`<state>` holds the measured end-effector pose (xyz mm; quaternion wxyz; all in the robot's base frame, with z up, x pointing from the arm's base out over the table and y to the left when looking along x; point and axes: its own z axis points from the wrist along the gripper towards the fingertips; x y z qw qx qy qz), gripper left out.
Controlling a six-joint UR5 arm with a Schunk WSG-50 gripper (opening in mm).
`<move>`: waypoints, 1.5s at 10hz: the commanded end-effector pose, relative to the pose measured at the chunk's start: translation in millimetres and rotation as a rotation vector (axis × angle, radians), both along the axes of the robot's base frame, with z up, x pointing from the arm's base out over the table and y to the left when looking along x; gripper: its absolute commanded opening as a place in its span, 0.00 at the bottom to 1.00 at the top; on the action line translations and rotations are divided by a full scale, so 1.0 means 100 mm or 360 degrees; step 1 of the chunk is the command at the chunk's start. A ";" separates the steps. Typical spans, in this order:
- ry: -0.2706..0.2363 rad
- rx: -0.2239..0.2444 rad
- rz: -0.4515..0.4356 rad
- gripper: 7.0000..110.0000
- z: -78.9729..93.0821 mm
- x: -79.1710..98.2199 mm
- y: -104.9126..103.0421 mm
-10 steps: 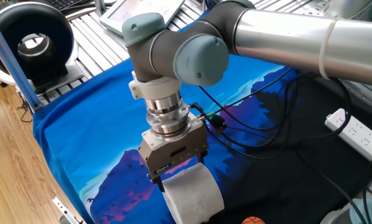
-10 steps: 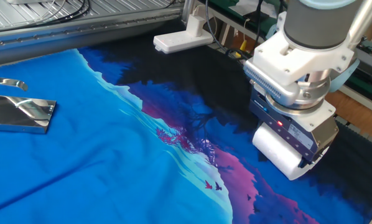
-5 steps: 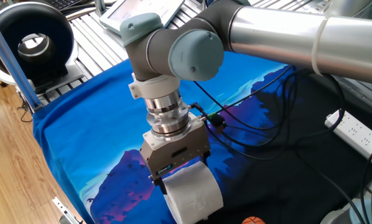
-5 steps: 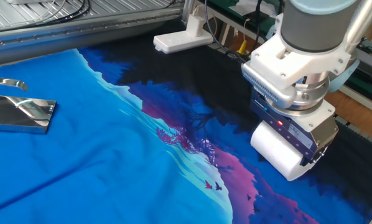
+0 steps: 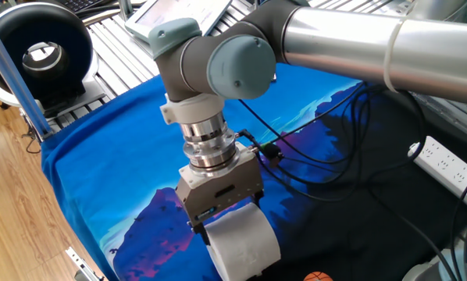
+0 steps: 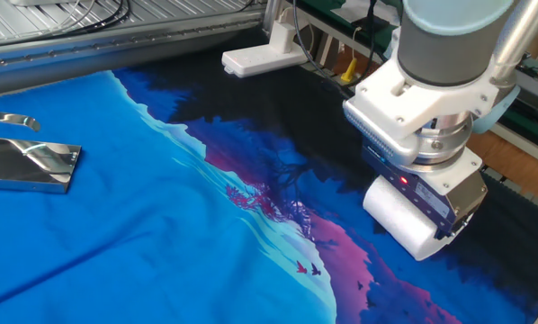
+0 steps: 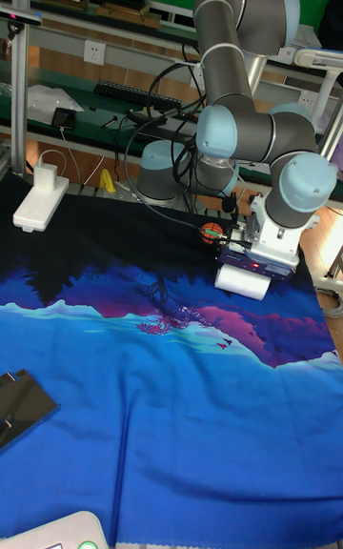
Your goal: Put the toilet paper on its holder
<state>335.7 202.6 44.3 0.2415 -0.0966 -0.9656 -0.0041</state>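
Claw (image 6: 428, 236) clamped on the toilet paper (image 6: 397, 219), roll lying sideways at the cloth's (image 6: 161, 225) dark corner (whether touching the fabric, cannot tell). Holder (image 6: 28, 162) well apart, across the blue part of the surface.

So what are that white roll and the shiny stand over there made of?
The toilet paper looks like soft matte tissue, faintly embossed in one fixed view. The holder looks like polished metal: silver, mirror-like, with sharp reflections, though the exact metal isn't clear.
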 end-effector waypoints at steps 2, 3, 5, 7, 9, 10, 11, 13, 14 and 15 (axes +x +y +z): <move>0.0021 0.0050 -0.0010 0.79 -0.07 0.00 -0.01; 0.0031 0.0061 -0.0012 0.79 -0.07 0.00 0.01; 0.0039 0.0067 -0.0022 0.79 -0.08 0.02 0.07; 0.0074 0.0094 -0.0018 0.79 -0.05 -0.03 0.08; 0.0105 0.0096 -0.0011 0.79 -0.04 -0.09 0.03; 0.0118 0.0091 -0.0018 0.79 -0.03 -0.10 0.03; 0.0121 0.0080 -0.0025 0.79 -0.02 -0.10 0.03; 0.0104 0.0065 -0.0029 0.57 0.00 -0.06 0.04; 0.0111 0.0050 -0.0029 0.57 0.06 -0.05 0.03; 0.0118 0.0027 -0.0027 0.36 0.13 -0.03 0.01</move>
